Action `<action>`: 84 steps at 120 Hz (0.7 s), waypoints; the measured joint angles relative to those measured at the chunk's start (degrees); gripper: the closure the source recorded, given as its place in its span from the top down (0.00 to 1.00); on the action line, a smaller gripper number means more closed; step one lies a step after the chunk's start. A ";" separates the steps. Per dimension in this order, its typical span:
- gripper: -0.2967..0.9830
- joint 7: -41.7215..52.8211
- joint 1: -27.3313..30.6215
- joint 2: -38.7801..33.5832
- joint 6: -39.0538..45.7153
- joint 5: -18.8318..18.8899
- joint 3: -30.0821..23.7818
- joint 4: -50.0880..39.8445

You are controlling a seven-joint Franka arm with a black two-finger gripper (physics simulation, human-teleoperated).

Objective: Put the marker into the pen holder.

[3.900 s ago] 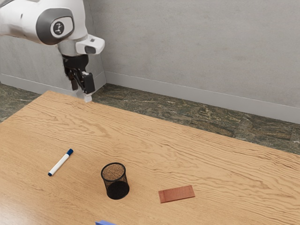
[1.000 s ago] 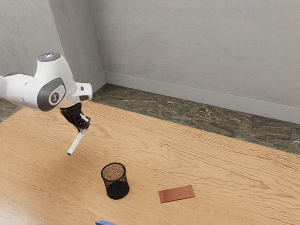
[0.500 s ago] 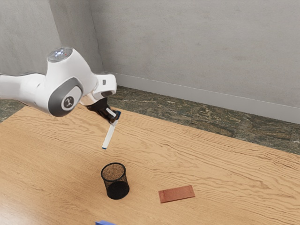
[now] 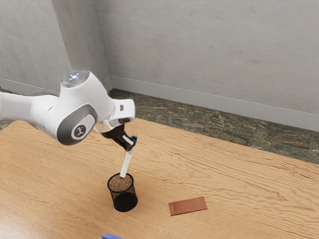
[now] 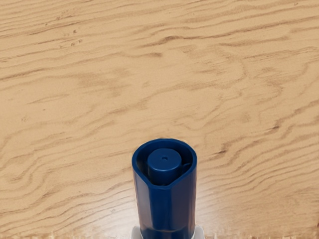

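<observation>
Since the earlier frame, the gripper [image 4: 130,146] had carried the marker [image 4: 126,163] across and down to the pen holder [image 4: 125,200]. Its fingers were closed on the marker near the blue cap [image 5: 166,209], which pointed up. The marker leaned slightly, its lower end at the pen holder's mouth; whether it was inside was unclear. The pen holder stood upright on the tabletop [image 4: 249,199], near a flat reddish block [image 4: 188,206].
</observation>
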 joint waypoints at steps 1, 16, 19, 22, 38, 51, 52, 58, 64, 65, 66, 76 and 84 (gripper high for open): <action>0.15 -0.06 0.00 0.00 0.01 0.00 -0.01 -0.11; 0.15 -0.83 0.07 0.09 0.14 -0.01 -0.35 -2.47; 0.15 -0.97 0.04 0.17 0.15 -0.01 -0.50 -2.88; 0.15 -1.11 0.01 0.26 0.16 -0.01 -0.60 -3.29; 0.31 -1.58 -0.02 0.41 -0.01 -0.40 -0.87 -4.27; 0.49 -1.63 0.54 -0.12 -0.86 -0.84 -0.72 -3.42; 0.50 -1.63 0.71 -0.15 -1.18 -0.87 -0.64 -3.04; 0.56 -1.62 1.55 0.31 -5.51 -0.93 0.04 3.17; 0.60 -1.22 1.91 2.53 -13.32 -0.72 1.58 13.99; 0.61 -1.07 1.98 2.92 -14.67 -0.69 1.85 15.66; 0.61 -0.85 1.90 3.38 -16.11 -0.66 2.29 17.55; 0.66 2.03 2.23 5.55 -29.36 -0.48 6.17 30.41; 0.69 4.34 3.56 5.92 -37.27 -0.44 7.13 34.38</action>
